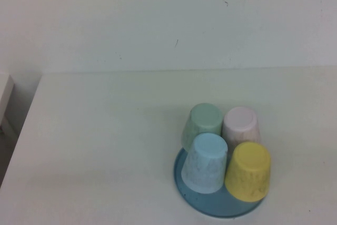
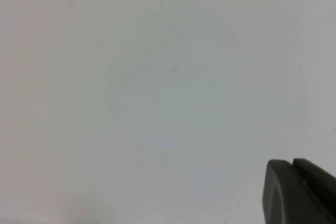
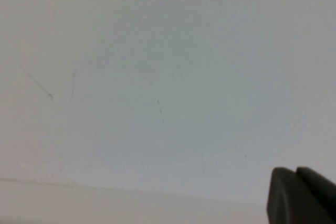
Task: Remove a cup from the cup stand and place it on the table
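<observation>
A: Both grippers are seen only in their own wrist views. Of the left gripper (image 2: 299, 192), dark fingertips are shown in a corner, pressed together with only a thin seam between them; nothing is pinched.

B: And the right gripper (image 3: 299, 195)?

A: Much the same is shown: two dark fingertips pressed together, nothing held. Behind them a pale wall (image 3: 157, 66) is seen, marked with a thin scratch and a few specks, and a faint edge runs below it. Neither gripper is seen in the high view.

B: Where is the cup (image 1: 248, 171) found?

A: It is found upside down on the stand (image 1: 181, 175), on the robot's right and at the near side, tilted a little. Just beside it on its left a light blue cup (image 1: 206, 163) is set, also upside down. Behind these two, a green cup (image 1: 202, 125) and a pink cup (image 1: 241, 124) are placed, the green on the left and the pink on the right. All four are packed close together.

B: And the stand itself?

A: Only its blue rim is visible, as a curved band below and to the left of the cups; its pegs are hidden by them. It is set on the table (image 1: 105, 146), toward the near right part. At the far left, the edge of a white object (image 1: 5, 96) is seen off the table.
</observation>
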